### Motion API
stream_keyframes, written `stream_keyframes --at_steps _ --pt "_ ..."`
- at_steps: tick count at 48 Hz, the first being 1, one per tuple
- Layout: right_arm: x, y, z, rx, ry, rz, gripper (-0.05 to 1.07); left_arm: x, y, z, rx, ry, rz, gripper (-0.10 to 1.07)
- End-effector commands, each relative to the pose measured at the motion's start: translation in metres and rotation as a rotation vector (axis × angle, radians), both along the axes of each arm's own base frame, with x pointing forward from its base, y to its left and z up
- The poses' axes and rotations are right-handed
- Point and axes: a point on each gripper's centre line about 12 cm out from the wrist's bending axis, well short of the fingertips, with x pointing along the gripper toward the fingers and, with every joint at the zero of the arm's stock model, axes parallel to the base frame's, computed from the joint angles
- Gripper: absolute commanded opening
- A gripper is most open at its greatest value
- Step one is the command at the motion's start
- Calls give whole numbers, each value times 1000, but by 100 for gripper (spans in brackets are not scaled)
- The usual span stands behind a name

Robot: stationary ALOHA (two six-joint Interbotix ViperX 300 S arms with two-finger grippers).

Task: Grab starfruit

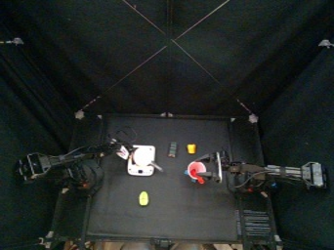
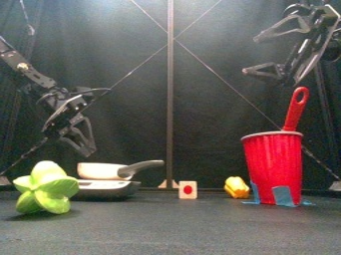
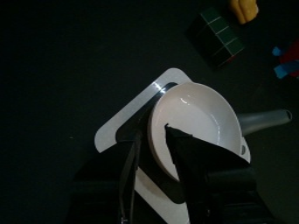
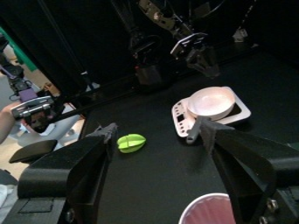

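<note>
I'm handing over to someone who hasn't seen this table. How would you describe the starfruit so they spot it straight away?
Start at the white pan on the table's left half in the top view. Nearer the front edge, lying alone on bare black table, is the starfruit. It is small, yellow-green and ridged, unlike the orange-yellow piece behind or the red cup to the right.

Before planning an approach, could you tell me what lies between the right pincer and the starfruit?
Only bare black table: in the right wrist view the starfruit lies ahead of the open right pincer, with nothing in between.
</note>
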Motion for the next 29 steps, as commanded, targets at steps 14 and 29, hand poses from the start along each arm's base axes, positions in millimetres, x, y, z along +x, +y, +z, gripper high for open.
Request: stream_keyframes --at_steps 14,29 --pt "1 -1 4 -2 -12 -4 104 18 -20 28 -37 -43 -93 71" --pt "1 -3 4 -2 -12 -11 104 37 -45 80 -94 -7 -260 70"
